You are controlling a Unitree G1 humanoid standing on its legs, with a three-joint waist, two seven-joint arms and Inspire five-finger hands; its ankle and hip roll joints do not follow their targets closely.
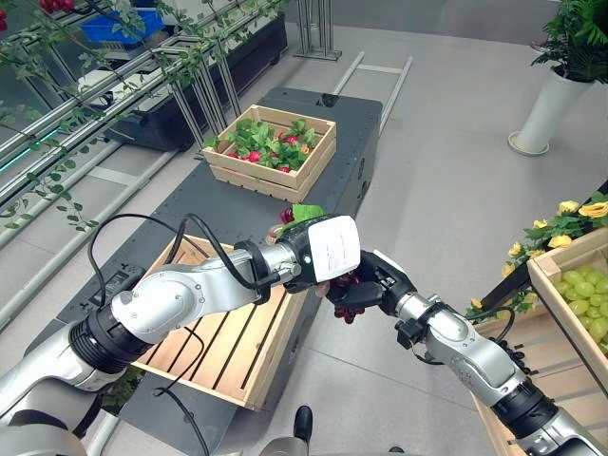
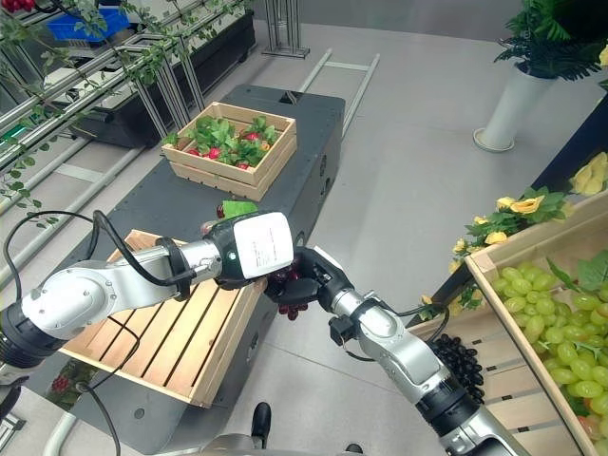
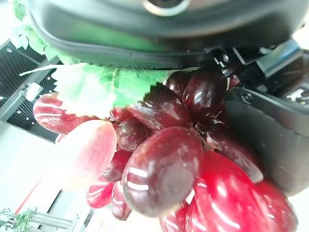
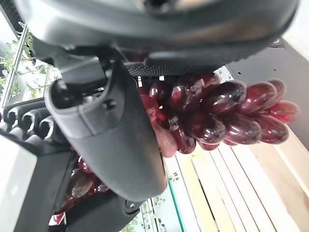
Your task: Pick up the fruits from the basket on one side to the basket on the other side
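**Handover of the red grapes between 2 hands, beside the empty crate**

The right hand (image 1: pixel 378 281) has its fingers (image 4: pixel 104 140) curled round a bunch of dark red grapes (image 1: pixel 350 294), which hangs in the air between the 2 hands, just off the corner of the slatted empty crate (image 1: pixel 223 347). The left hand (image 1: pixel 318 252) has met the bunch from the other side. Its wrist view shows the grapes (image 3: pixel 169 164) and a green leaf (image 3: pixel 96 89) pressed right up against the palm, but I cannot tell whether its fingers are closed on the fruit or only lie against it.

The step in hand looks like a hand-to-hand pass. To do it well, the right hand should get a firm wrap round the bunch before the left lets go. The grapes are soft and glossy, so a light squeeze would let them slide, and a hard 1 could tear berries off. After that the bunch needs a short carry over the crate rim and a low release.

Count: 1 red bunch in hand. 2 crates on the dark bench (image 1: pixel 195 204), the near 1 empty and a far crate (image 1: pixel 271 152) full of leafy red fruit. 1 crate of green grapes (image 2: pixel 541 313) stands on the robot's right, with a dark bunch (image 2: pixel 461 359) beside it.
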